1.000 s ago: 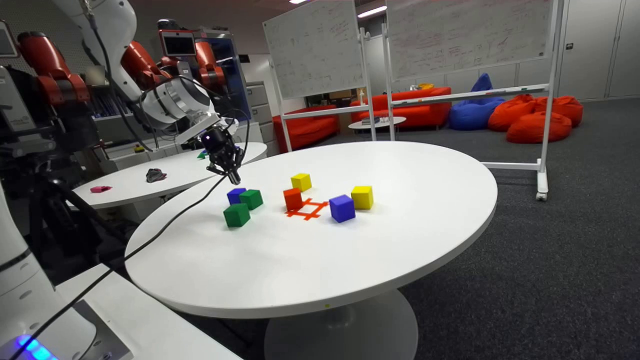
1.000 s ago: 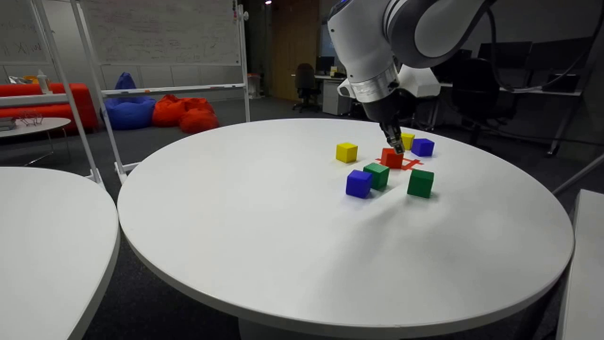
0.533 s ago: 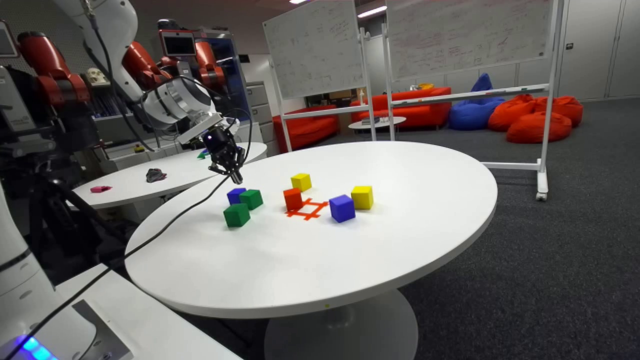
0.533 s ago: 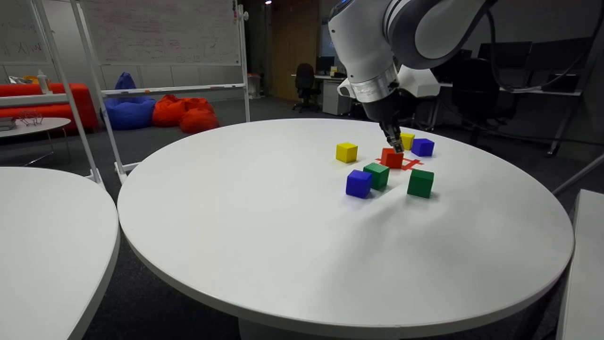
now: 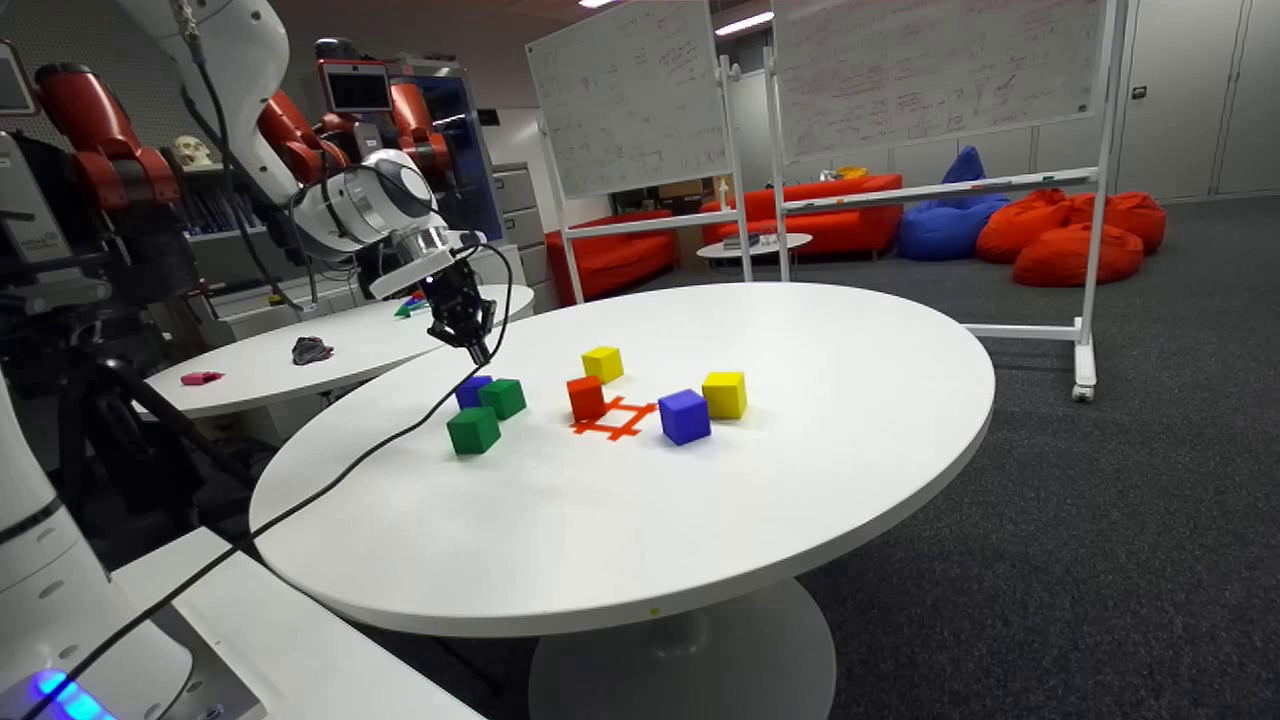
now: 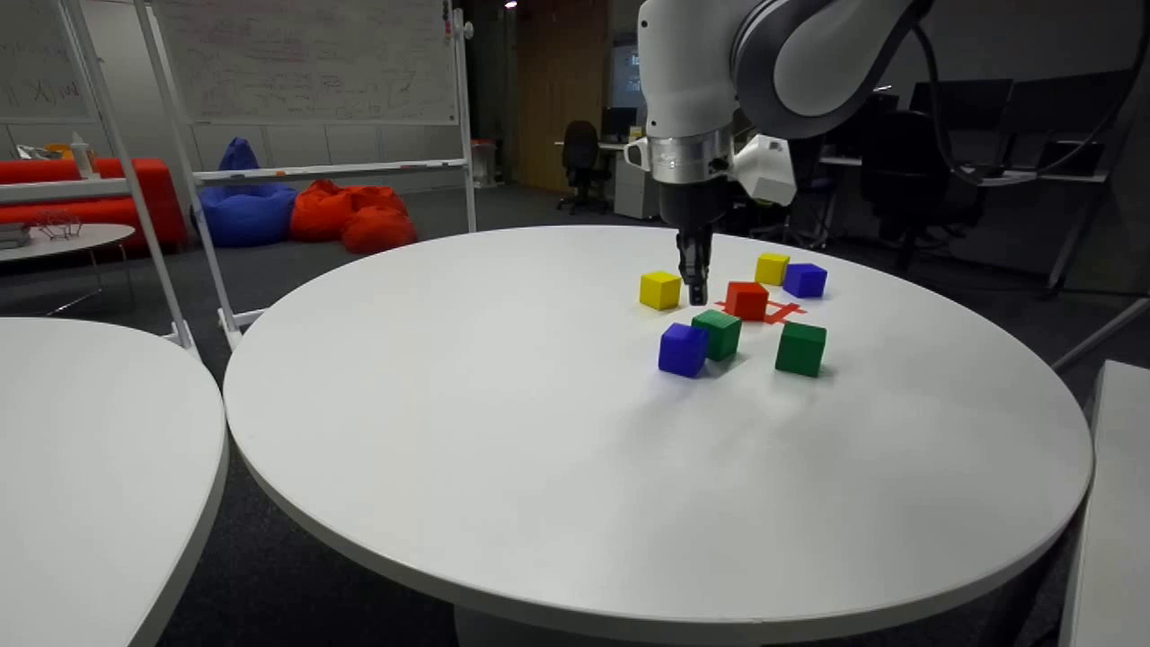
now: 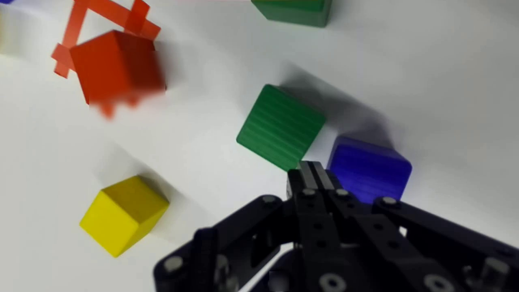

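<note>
Black hand [image 7: 313,168], drawn fully narrow, nothing in its grip. Hangs above the desk [image 6: 503,449], nearest a green cube [image 7: 281,127] and a blue cube [image 7: 369,170], touching neither. Narrow gap shows between those two cubes. Red cube [image 7: 115,65] sits on the edge of a red tape grid [image 7: 111,12]. Lone yellow cube [image 7: 123,215] close by; second green cube [image 7: 298,11] well clear of it. In both exterior views, another yellow cube [image 5: 724,395] stands just beside another blue cube [image 5: 685,417].
</note>
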Available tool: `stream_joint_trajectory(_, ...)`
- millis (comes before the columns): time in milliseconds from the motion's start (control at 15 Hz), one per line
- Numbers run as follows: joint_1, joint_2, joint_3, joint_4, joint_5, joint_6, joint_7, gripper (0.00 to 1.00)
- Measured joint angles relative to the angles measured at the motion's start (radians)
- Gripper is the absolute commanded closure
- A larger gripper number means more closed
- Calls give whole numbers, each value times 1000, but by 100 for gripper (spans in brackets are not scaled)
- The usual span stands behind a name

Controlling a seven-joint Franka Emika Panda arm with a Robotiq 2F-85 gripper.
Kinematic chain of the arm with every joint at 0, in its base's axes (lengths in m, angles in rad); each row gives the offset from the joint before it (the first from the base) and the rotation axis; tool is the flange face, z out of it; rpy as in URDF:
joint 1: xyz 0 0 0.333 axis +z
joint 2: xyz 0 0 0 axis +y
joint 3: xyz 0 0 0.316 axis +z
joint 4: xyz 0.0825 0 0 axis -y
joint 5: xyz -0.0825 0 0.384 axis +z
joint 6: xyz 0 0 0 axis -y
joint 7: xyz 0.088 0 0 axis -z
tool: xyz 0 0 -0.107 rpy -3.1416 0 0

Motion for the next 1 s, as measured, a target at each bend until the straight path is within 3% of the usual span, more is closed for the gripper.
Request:
stream_joint_trajectory(200, -15, 20, -1, -16, 11, 117, -30, 99)
stream_joint_trajectory(1000, -19, 26, -30, -18, 11, 123, -33, 100)
